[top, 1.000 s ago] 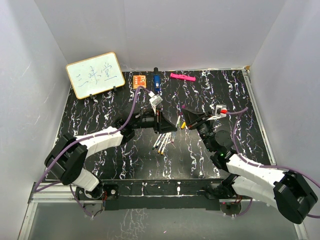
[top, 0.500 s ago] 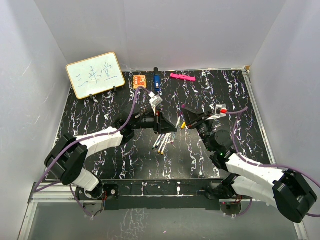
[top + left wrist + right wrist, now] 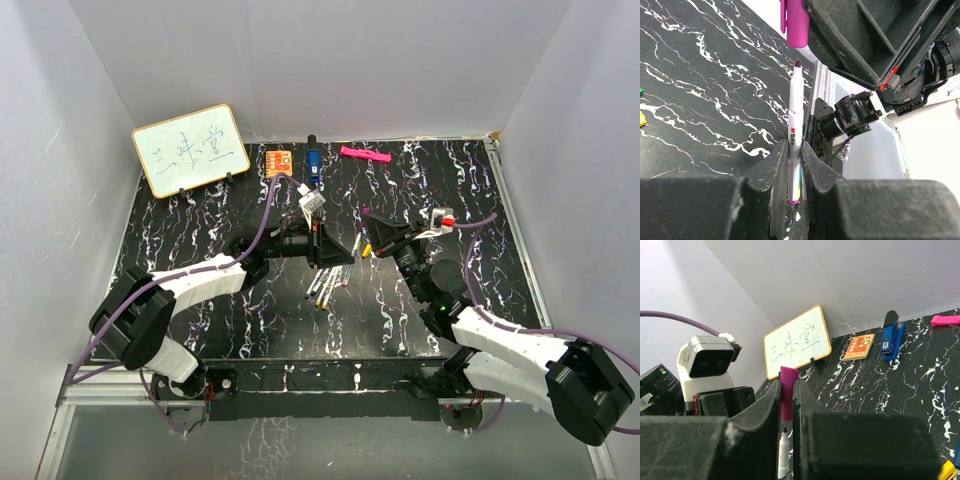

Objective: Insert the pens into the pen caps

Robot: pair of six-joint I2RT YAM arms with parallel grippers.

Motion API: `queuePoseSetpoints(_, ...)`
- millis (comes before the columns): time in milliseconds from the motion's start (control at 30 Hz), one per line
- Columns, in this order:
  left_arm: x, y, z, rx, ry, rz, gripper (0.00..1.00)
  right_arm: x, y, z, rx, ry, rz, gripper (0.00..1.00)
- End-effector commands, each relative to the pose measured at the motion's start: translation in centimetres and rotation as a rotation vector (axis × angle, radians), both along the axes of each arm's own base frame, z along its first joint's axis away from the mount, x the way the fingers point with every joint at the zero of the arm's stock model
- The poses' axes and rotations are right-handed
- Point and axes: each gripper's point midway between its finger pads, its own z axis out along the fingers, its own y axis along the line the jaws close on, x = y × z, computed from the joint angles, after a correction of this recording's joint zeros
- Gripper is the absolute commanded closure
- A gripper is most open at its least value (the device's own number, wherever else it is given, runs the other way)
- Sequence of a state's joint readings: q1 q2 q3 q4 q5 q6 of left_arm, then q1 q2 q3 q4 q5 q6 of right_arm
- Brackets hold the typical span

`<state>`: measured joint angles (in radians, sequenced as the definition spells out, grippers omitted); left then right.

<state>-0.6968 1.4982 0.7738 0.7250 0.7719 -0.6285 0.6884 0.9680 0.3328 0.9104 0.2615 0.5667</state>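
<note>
Little is changed over the last second: the right gripper (image 3: pixel 786 390) is raised slightly, and both grips are kept. A slim white pen (image 3: pixel 795 115), with a smooth printed barrel and a dark maroon tip, is pinched in the narrow left gripper. A glossy magenta pen cap (image 3: pixel 796 22), a short tube, is clamped in the right gripper. The tip is seen just below the cap mouth, apart and roughly aligned, so insertion is judged not yet started. The other pens (image 3: pixel 325 285) are left on the marbled black surface (image 3: pixel 200 220).
</note>
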Motion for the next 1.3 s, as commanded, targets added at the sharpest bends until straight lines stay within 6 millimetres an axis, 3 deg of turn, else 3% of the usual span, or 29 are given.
queuePoseSetpoints(0,-0.2,-0.1,1.2,-0.024,-0.044,-0.011,1.00,-0.3,0.2,3.1,0.049,-0.075,0.013,1.00)
queuePoseSetpoints(667,0.3,0.0,1.6,-0.021,-0.061,0.021,1.00,-0.4,0.5,2.2,0.033,-0.059,0.030,1.00)
queuePoseSetpoints(1267,-0.4,0.4,1.7,-0.019,-0.073,-0.002,1.00,0.3,0.4,2.0,-0.010,-0.075,-0.005,1.00)
